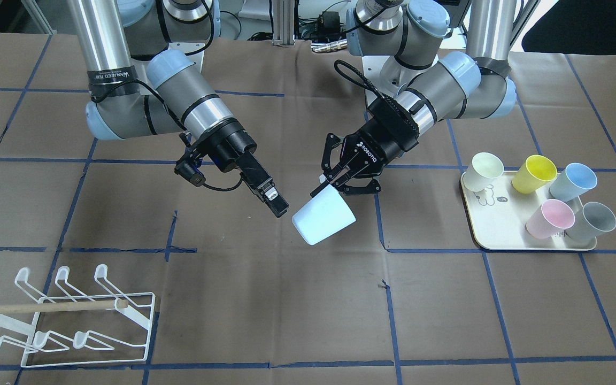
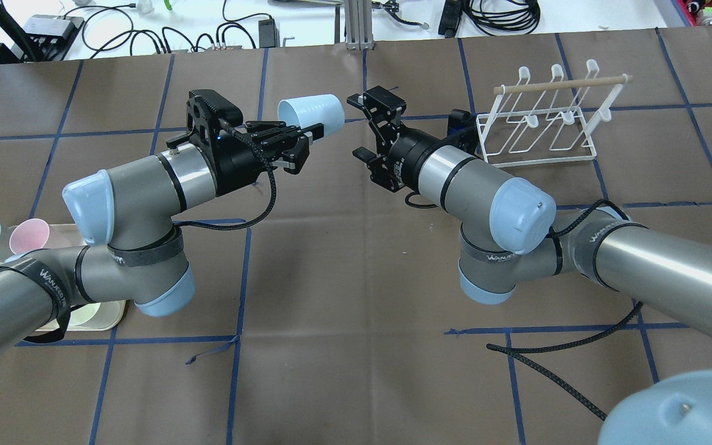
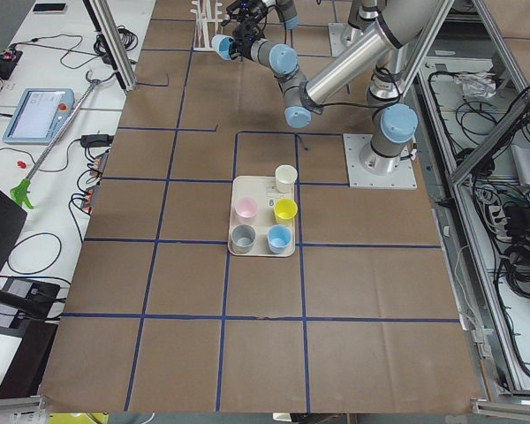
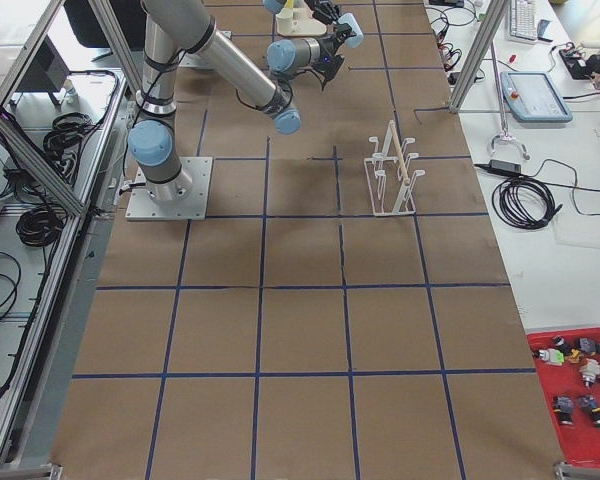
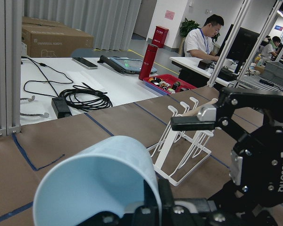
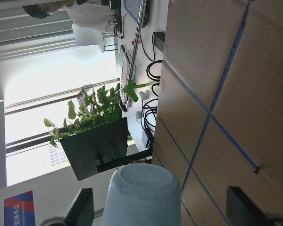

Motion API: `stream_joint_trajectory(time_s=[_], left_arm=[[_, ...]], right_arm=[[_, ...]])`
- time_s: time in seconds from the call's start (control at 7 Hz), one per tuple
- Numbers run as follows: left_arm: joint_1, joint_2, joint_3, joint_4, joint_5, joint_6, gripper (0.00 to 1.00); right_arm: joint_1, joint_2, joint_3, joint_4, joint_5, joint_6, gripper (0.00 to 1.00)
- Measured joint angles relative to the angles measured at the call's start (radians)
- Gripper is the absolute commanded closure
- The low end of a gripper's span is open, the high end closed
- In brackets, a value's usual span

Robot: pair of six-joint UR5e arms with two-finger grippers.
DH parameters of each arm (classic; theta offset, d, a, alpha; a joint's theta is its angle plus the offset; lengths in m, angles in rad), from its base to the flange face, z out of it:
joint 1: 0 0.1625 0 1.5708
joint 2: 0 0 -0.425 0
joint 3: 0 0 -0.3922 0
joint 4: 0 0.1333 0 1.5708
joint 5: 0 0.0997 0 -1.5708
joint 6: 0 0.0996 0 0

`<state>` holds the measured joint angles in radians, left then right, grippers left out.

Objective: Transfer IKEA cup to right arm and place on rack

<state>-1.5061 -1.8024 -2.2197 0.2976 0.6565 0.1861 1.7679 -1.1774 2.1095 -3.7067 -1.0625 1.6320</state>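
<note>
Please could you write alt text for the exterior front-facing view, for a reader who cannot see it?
The left gripper holds a tilted pale blue cup by its rim, base toward the open right gripper, which is close but not touching. A white wire rack with no cups stands at lower left, and a tray with five cups is at right.

In the front-facing view a cream tray (image 1: 500, 235) sits at 3 o'clock on the brown, blue-taped table (image 1: 286, 299). From its pink cup (image 1: 549, 218), a grey cup (image 1: 592, 220) stands at 3 o'clock, a blue cup (image 1: 574, 181) at 1, a yellow cup (image 1: 536, 173) at 12 and a cream cup (image 1: 485, 170) at 10.
</note>
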Motion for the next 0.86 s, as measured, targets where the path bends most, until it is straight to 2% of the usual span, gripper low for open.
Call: stream_joint_trajectory(time_s=[0.86], left_arm=[[-0.004, 0.000, -0.001, 0.000, 0.000, -0.001, 1.00]], right_arm=[[0.031, 0.047, -0.068, 0.010, -0.002, 0.052, 0.01]])
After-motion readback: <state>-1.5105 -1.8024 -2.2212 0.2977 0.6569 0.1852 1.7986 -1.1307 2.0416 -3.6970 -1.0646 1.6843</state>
